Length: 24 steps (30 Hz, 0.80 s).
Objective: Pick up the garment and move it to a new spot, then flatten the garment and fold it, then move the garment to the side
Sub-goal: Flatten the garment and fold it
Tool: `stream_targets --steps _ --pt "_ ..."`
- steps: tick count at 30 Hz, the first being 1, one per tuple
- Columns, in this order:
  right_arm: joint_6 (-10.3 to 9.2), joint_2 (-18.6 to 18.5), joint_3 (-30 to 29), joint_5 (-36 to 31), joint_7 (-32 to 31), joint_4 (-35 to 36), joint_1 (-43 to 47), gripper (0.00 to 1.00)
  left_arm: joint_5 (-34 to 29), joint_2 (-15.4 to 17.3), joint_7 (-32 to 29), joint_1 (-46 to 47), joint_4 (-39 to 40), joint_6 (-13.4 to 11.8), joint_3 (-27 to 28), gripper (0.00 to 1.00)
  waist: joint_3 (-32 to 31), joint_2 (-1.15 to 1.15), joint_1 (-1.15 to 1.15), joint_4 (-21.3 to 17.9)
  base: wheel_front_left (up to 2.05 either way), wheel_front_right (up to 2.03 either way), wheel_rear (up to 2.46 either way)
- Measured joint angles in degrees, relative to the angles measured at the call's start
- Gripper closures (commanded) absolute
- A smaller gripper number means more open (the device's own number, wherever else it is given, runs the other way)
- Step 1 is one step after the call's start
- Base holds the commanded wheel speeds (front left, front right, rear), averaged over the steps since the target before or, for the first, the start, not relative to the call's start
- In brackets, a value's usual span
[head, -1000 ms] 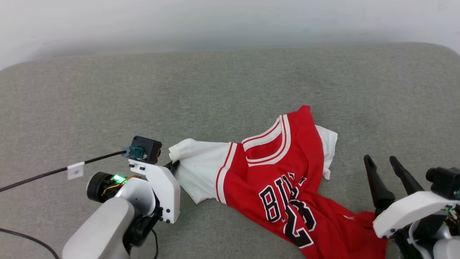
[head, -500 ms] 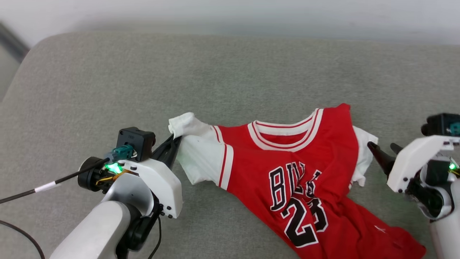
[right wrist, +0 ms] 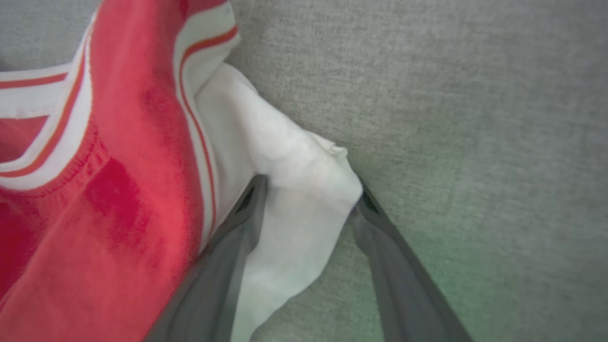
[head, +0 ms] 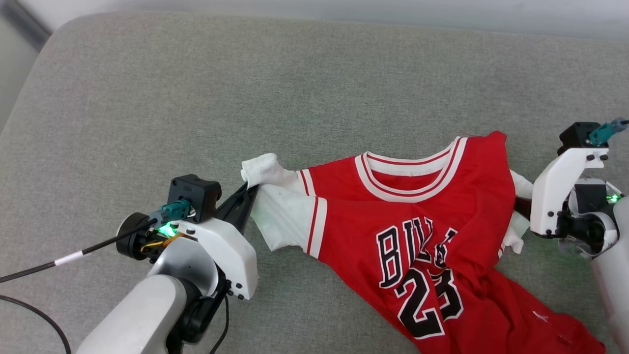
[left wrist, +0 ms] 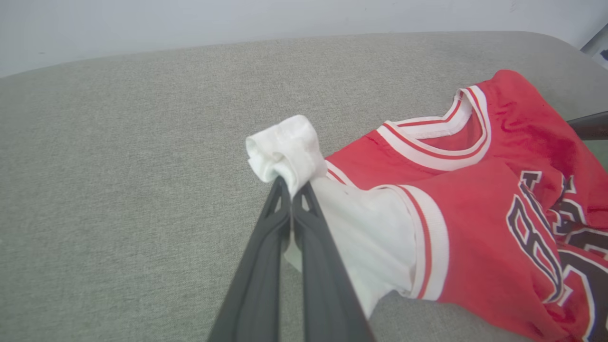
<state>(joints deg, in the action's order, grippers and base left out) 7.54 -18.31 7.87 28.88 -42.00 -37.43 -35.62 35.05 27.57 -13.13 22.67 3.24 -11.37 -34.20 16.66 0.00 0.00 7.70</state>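
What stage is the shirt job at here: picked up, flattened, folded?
Done: nothing looks finished; the shirt lies rumpled, front up, on the grey cushion. In hand: the left gripper is shut on one white sleeve; the right gripper is open, its fingers either side of the other sleeve, not closed on it. Left: flattening, folding and moving it aside.

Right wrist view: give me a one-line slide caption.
Open right gripper straddles the white sleeve of the red jersey T-shirt on the grey fabric surface.
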Motion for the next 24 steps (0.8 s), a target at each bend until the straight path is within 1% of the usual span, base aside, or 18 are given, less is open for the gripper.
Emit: stream_targets --steps 6,11,14,15,17,21,24 --pt "-0.04 0.2 3.2 -0.1 -0.9 -0.5 -0.9 1.00 0.4 0.2 0.5 0.0 -1.3 0.1 0.1 1.00 -0.9 0.00 0.00 -0.9 0.00 0.00 0.00" --pt "-0.04 -0.1 5.7 0.0 -1.0 0.6 -0.9 1.00 0.4 0.7 1.5 0.1 -2.4 0.3 1.0 1.00 -3.1 0.00 0.00 -2.3 0.00 0.00 0.00" --pt "-0.03 -0.8 6.0 0.1 -0.3 2.4 -0.9 1.00 0.4 1.1 2.0 1.4 -3.4 0.3 1.8 1.00 -4.8 0.00 0.00 -3.3 0.00 0.00 0.00" --pt "-0.04 -1.6 6.3 -0.4 1.9 5.0 -2.1 1.00 0.7 1.5 3.9 4.7 -6.7 0.5 4.0 1.00 -8.0 0.00 0.00 -4.9 0.00 0.00 0.00" --pt "-0.03 -1.8 6.2 -1.3 3.0 5.8 -2.7 1.00 1.3 1.1 4.5 6.7 -8.7 0.9 5.0 1.00 -9.2 0.00 0.00 -5.6 0.00 0.00 0.00" --pt "-0.03 -1.9 5.4 -3.6 5.9 6.6 -5.3 1.00 1.0 0.9 6.1 11.8 -14.4 2.8 5.8 1.00 -11.1 0.00 0.00 -6.9 0.00 0.00 0.00" --pt "-0.03 -1.7 4.4 -5.2 8.5 6.3 -8.1 1.00 1.1 -0.8 7.1 16.4 -19.4 4.0 6.2 1.00 -11.9 0.00 0.00 -7.7 0.00 0.00 0.00"
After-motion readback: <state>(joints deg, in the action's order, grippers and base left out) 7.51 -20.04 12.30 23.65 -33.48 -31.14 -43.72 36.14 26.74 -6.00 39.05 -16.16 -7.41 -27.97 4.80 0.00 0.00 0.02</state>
